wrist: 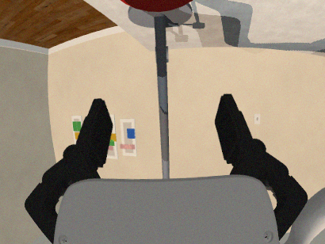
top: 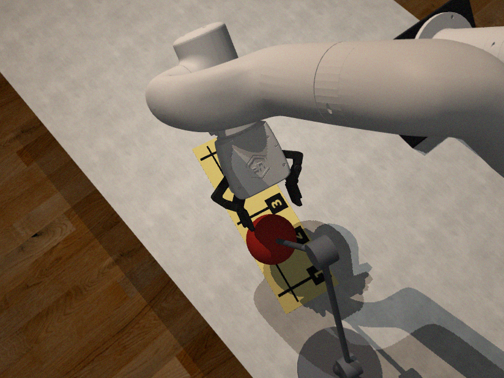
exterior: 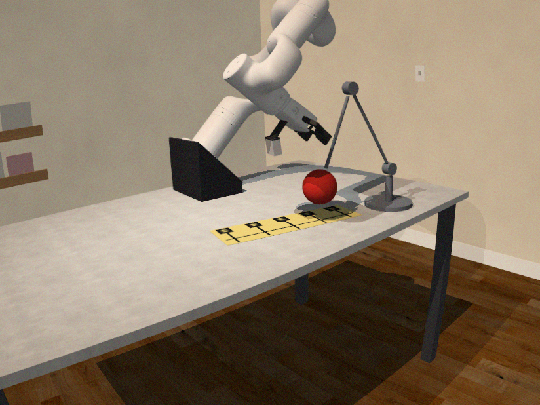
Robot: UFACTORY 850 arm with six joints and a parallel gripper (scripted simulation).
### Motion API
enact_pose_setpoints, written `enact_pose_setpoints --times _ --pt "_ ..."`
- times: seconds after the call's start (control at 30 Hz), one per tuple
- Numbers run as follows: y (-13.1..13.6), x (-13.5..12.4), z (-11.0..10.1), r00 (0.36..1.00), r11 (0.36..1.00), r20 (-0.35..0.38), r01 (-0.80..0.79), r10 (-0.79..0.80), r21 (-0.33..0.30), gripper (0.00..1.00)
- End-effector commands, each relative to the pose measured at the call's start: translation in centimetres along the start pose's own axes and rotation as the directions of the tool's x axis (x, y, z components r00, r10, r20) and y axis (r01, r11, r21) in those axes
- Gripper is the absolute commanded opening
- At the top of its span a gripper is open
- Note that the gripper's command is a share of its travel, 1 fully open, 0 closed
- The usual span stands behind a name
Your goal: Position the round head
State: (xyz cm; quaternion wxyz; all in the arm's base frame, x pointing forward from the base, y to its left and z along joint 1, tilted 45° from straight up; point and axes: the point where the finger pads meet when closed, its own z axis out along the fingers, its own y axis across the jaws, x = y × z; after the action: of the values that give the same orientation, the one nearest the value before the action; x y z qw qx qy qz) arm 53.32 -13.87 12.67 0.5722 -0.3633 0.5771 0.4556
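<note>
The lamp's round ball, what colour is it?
Red. The ball shows best in the side view, hanging above the yellow strip.

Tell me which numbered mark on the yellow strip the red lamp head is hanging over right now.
Mark 2: the red head hides its crossing in the top view, while mark 3 and mark 1 lie uncovered on either side.
</note>
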Motion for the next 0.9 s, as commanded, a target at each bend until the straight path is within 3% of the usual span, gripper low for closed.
enact_pose_setpoints --times 0.0,0.37,0.87 --pt "-0.1 -0.1 -1.7 1.000 1.000 0.000 0.002 -0.002 0.000 1.00" --pt "0.0 -0.1 -5.8 1.000 1.000 0.000 0.002 -0.002 0.001 1.00" --pt "0.0 -0.1 -5.1 1.000 1.000 -0.001 0.002 -0.002 0.002 1.00"
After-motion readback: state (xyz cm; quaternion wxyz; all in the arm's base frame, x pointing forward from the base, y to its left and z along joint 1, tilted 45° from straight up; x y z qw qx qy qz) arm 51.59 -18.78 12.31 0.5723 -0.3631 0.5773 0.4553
